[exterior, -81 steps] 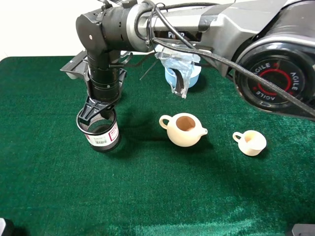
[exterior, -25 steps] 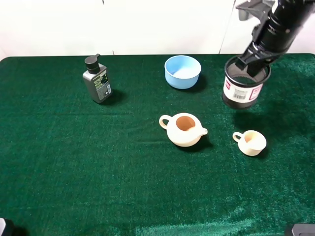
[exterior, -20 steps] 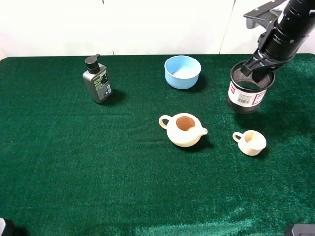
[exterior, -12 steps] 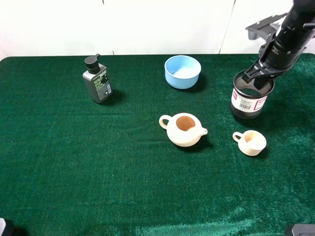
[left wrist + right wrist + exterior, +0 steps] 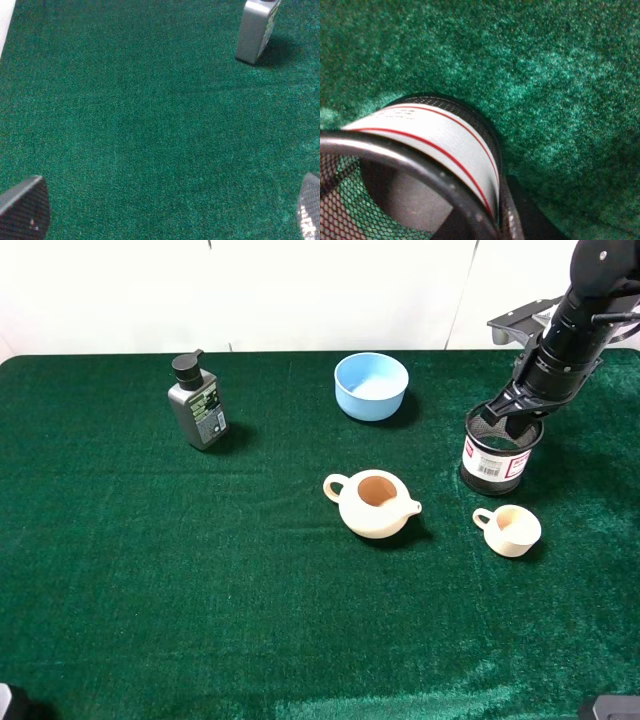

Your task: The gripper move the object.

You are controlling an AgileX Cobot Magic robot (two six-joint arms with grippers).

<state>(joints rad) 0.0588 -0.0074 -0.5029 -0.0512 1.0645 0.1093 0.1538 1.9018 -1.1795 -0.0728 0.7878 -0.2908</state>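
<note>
The black wire-mesh pen cup (image 5: pixel 492 458) with a white and red barcode label stands upright at the right of the green cloth, just behind a small cream cup. My right gripper (image 5: pixel 513 408) comes down from the upper right and is shut on the cup's rim. In the right wrist view the cup's label and rim (image 5: pixel 435 137) fill the lower left of the frame just above the cloth; whether its base touches I cannot tell. My left gripper (image 5: pixel 162 212) is open over bare cloth, with only its two fingertips (image 5: pixel 22 210) showing.
A small cream cup (image 5: pixel 510 530) sits just in front of the pen cup. A cream teapot (image 5: pixel 372 504) stands at the centre, a blue bowl (image 5: pixel 371 385) behind it. A grey pump bottle (image 5: pixel 196 405) stands at the back left, also in the left wrist view (image 5: pixel 256 30).
My right gripper carried the pen cup from the left side across to the right, then lowered it. In the last half second it shifted slightly left and down.
</note>
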